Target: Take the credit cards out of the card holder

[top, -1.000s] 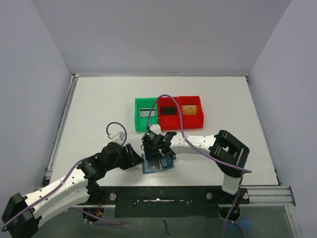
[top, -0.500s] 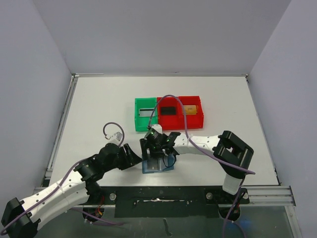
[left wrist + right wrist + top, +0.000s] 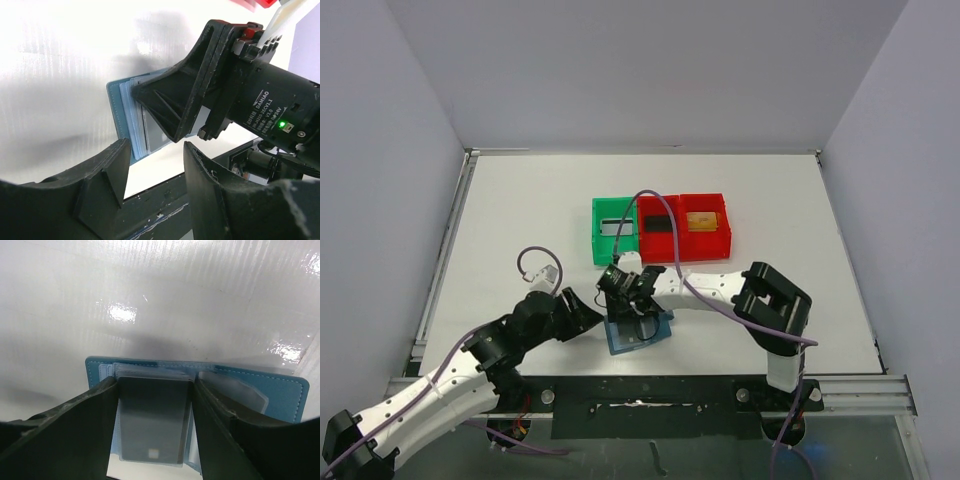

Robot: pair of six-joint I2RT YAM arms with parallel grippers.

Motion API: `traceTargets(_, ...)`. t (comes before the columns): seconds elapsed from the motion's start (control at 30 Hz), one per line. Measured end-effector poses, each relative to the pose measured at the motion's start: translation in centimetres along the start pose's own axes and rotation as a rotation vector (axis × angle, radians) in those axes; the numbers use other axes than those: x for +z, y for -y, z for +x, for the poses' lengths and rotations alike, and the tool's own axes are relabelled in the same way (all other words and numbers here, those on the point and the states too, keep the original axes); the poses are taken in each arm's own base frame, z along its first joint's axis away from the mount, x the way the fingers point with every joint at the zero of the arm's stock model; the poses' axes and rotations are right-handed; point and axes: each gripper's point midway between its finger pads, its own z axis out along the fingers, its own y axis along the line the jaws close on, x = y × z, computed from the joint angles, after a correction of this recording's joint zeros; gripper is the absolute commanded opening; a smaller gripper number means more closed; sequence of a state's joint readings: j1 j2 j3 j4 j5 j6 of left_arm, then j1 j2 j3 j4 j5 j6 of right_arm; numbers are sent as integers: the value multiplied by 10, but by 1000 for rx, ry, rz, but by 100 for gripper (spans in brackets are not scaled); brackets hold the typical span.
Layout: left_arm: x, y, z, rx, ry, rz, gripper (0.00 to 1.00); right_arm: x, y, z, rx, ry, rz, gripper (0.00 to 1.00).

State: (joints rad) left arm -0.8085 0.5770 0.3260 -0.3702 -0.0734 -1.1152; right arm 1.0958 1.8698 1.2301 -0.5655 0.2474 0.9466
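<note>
Right wrist view: your right fingers (image 3: 75, 430) pinched the dark card (image 3: 152, 420) over the holder (image 3: 280, 390), and your left fingers (image 3: 100, 185) hung spread nearby.

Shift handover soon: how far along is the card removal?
Done: a dark card and an orange one lie in the red bins. In hand: right gripper pinches a grey card still sleeved in the wallet; left gripper hangs open. Left: pulling it out; other sleeves unclear.

Dark grey card (image 3: 152, 425) flanked by end effector (image 3: 155, 385)
</note>
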Motion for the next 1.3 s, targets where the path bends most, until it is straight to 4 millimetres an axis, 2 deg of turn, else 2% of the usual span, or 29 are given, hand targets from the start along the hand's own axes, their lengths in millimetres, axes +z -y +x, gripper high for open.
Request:
traceTargets(0.3, 2, -1, 4, 13, -24, -4, 45, -3, 4, -1, 79, 17, -127, 53)
traceTargets(0.63, 21, -1, 30, 23, -126, 70, 46, -8, 17, -6, 242, 25, -296, 55)
traceTargets(1.3, 41, 44, 39, 31, -197, 281, 44, -8, 15, -8, 299, 27, -356, 54)
